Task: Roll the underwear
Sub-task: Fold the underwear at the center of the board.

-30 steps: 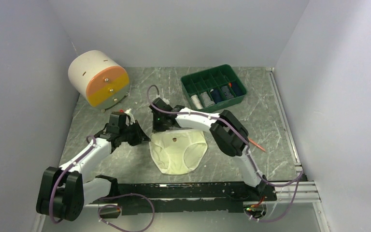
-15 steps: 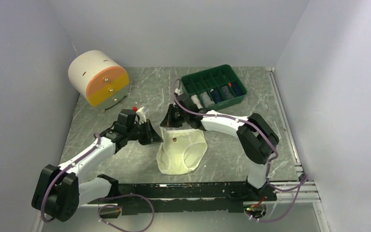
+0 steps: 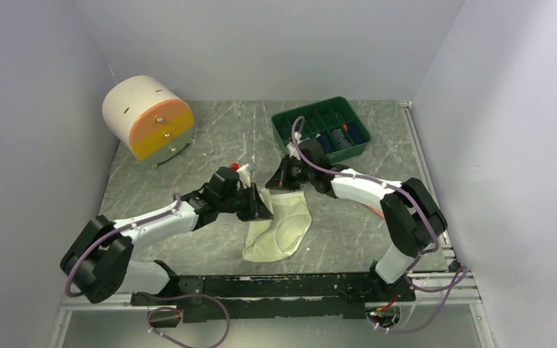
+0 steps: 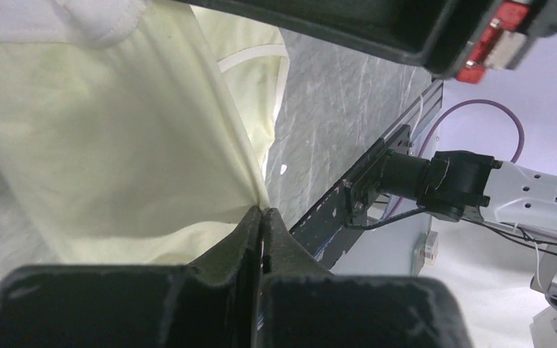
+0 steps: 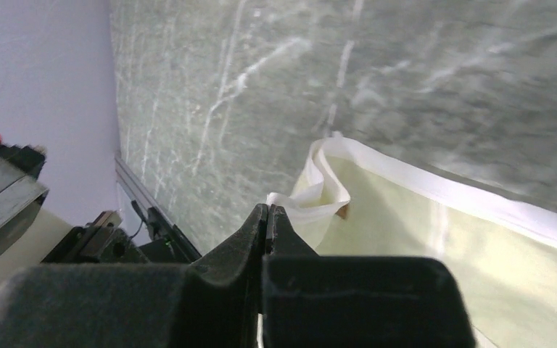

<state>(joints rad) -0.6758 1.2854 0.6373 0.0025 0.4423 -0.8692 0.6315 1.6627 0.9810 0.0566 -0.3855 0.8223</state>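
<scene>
The cream-white thin cloth underwear (image 3: 281, 230) lies mid-way on the grey marbled stone surface (image 3: 348, 232), its far end lifted; our black left gripper (image 4: 262, 217) is clamped on its side edge, our black right gripper (image 5: 267, 217) on the waistband

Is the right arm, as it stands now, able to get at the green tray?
Probably yes, but not freely. The green tray lies just beyond the right hand with nothing between them. That hand, however, is shut on the waistband of the underwear, so it would have to let go first.
</scene>
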